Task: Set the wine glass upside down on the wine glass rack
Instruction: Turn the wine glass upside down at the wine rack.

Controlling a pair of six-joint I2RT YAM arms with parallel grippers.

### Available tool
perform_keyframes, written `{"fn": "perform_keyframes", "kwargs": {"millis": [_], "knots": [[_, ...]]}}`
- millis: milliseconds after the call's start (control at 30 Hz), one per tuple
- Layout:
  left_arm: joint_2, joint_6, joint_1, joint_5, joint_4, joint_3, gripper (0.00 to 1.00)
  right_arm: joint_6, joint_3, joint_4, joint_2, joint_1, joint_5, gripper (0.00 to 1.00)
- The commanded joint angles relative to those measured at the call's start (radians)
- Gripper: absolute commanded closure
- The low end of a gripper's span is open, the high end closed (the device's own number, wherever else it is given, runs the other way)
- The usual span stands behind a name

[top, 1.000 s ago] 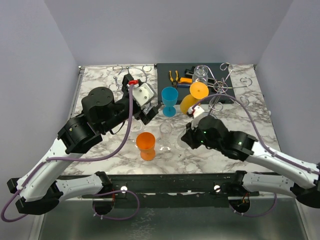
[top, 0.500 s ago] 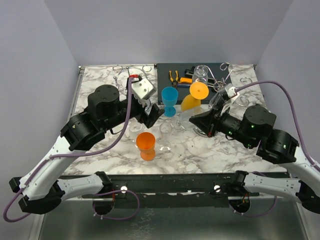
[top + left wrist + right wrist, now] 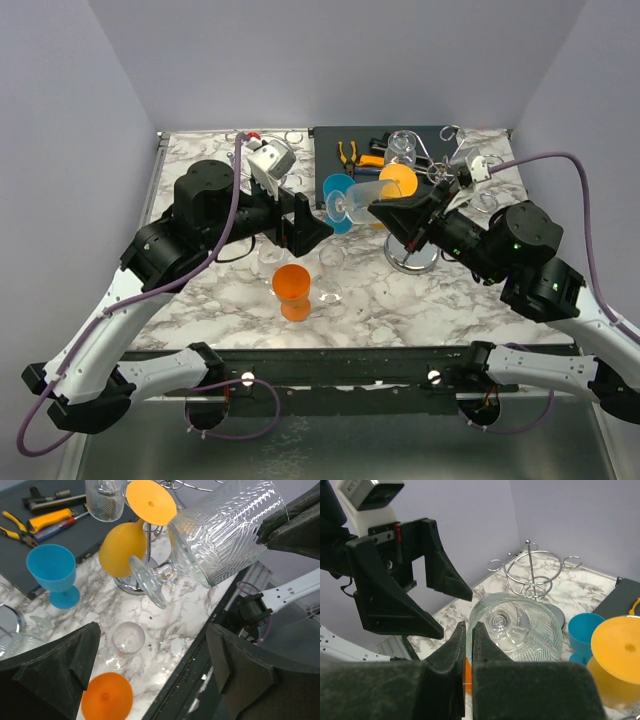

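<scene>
1. Top view: wine glass (image 3: 362,196) up in the air over mid tabletop (image 3: 190,160), tipped on its side, foot toward left pincer (image 3: 315,225). Gripped at the rim by right pincer (image 3: 385,208), closed tight on the glass wall. Left pincer spread wide, nothing in it, just beside the foot. Prob. waiting to take the stem, since a rim grip alone makes a mouth-down flip awkward. Wine glass rack (image 3: 408,260) just behind, w/ yellow glass (image 3: 398,180) already hung upside down. Second rack (image 3: 240,150) at rear left, well apart.

2. Left wrist view: wine glass (image 3: 220,535) close ahead. Clear, w/ ribbed bowl, short stem and flat round foot turned this way. Held at the mouth end by right pincer (image 3: 287,522) at the far right. Left pincer (image 3: 152,645) w/ fingers (image 3: 55,675) at both lower corners, well apart, empty btw them. Below on tabletop: blue goblet (image 3: 52,572), small clear glass (image 3: 127,640), orange cup (image 3: 106,697), all upright.

3. Right wrist view: straight into the mouth of wine glass (image 3: 517,630), stem and foot visible thru the bowl. Right pincer fingers (image 3: 442,680) nearly together, only the thin rim wall btw them. Left pincer (image 3: 440,605) gaping opposite. Second rack (image 3: 532,572) beyond, bare of glasses.
</scene>
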Motion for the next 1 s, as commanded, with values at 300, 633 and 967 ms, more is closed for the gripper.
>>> {"fn": "perform_keyframes", "kwargs": {"millis": [300,633,967], "knots": [[0.018,-0.056,0.024,0.046,0.016,-0.040,0.26,0.019,0.016,0.227,0.034,-0.002,-0.089,1.00],[0.070,-0.009,0.030,-0.012,0.036,0.021,0.46,0.078,-0.028,0.259,0.048,-0.001,-0.166,1.00],[0.062,0.098,0.037,0.014,0.057,0.023,0.96,0.104,-0.069,0.289,0.046,-0.001,-0.199,1.00]]}}
